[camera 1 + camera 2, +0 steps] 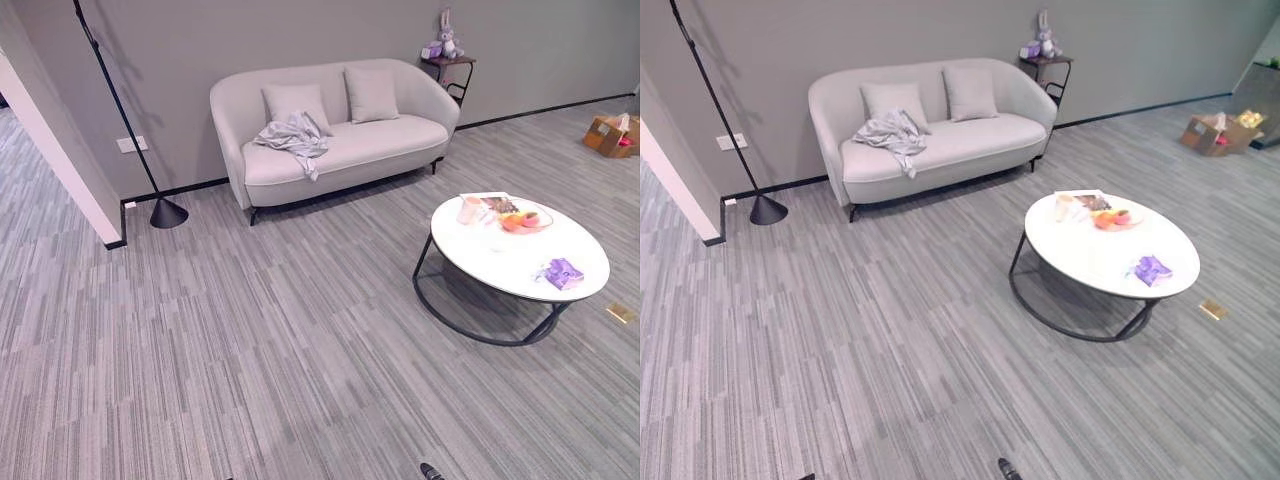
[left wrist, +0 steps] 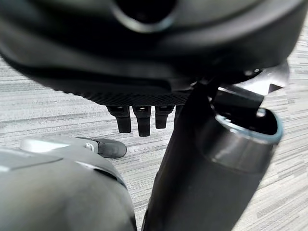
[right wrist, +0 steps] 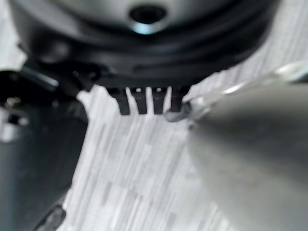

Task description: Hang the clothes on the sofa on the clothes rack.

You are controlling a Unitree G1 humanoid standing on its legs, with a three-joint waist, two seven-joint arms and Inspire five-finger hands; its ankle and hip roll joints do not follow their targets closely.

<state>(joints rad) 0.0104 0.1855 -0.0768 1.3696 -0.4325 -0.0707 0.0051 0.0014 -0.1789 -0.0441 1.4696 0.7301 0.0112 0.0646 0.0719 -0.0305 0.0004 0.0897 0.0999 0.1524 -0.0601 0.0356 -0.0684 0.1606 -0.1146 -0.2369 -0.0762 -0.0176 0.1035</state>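
1. The grey garment [image 1: 295, 137] lies crumpled on the left seat of the light sofa [image 1: 390, 140], one end trailing over the front edge, a loose heap rather than laid flat.
2. The sofa stands far across the carpet, so nothing is within reach yet; I judge the approach comes first.
3. The left hand [image 2: 139, 118] and right hand [image 3: 144, 101] hang over the floor, fingers straight and relaxed, each holding nothing.
4. A round white worktop [image 1: 505, 262] with a fruit bowl [image 1: 524, 220] sits near right, beside the path.
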